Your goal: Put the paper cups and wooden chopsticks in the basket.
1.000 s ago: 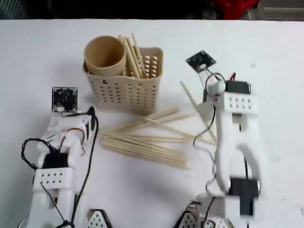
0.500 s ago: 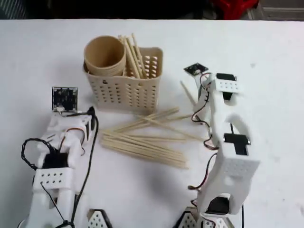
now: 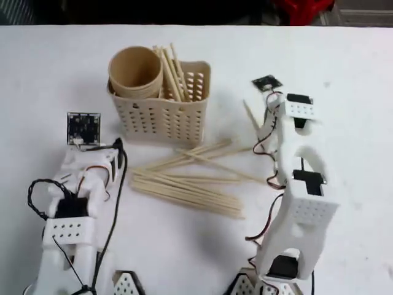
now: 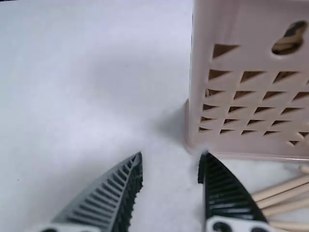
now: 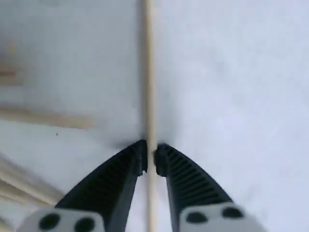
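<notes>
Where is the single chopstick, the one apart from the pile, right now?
In the high view the single chopstick is right of the basket, beyond the loose pile. The right gripper is pinching it.

The high view looks steeply down over the table [image 3: 344, 55], far enough to hold the whole work area. The left wrist view sits low and close, facing the basket [image 4: 251, 82] wall. The right wrist view looks down very near a chopstick [image 5: 148, 72]. The high view shares both.
</notes>
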`<act>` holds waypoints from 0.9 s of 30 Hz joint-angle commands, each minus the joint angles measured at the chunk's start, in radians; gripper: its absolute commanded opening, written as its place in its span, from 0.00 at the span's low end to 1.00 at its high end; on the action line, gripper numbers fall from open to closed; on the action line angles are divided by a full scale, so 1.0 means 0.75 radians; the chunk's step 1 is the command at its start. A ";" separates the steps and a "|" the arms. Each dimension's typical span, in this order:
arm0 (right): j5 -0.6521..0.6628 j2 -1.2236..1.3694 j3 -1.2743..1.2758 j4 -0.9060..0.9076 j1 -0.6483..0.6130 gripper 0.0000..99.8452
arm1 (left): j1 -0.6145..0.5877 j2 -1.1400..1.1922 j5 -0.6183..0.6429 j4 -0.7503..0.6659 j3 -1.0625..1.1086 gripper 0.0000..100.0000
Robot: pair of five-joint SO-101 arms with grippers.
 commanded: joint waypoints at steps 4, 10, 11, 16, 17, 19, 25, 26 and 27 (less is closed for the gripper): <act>-0.115 -0.003 0.018 -0.034 0.017 0.02 | 0.007 -0.019 -0.010 -0.035 -0.004 0.20; -0.115 -0.071 0.121 -0.111 0.021 0.02 | 0.007 -0.019 -0.010 -0.037 -0.004 0.20; -0.115 -0.111 0.182 -0.163 0.021 0.02 | 0.007 -0.019 -0.010 -0.039 -0.004 0.20; -0.115 -0.459 0.644 -0.525 0.034 0.02 | 0.007 -0.017 -0.010 -0.039 -0.004 0.20; -0.115 -0.539 0.741 -0.598 0.034 0.02 | 0.007 -0.017 -0.010 -0.039 -0.004 0.20; -0.115 -0.703 0.910 -0.713 0.034 0.02 | 0.007 -0.017 -0.010 -0.039 -0.004 0.20; -0.227 -1.204 1.090 -0.733 0.021 0.02 | 0.007 -0.017 -0.010 -0.037 -0.004 0.20; -0.258 -1.286 1.078 -0.695 0.011 0.02 | 0.007 -0.017 -0.010 -0.037 -0.004 0.20; -0.270 -1.366 1.054 -0.650 -0.011 0.02 | 0.007 -0.017 -0.010 -0.037 -0.004 0.20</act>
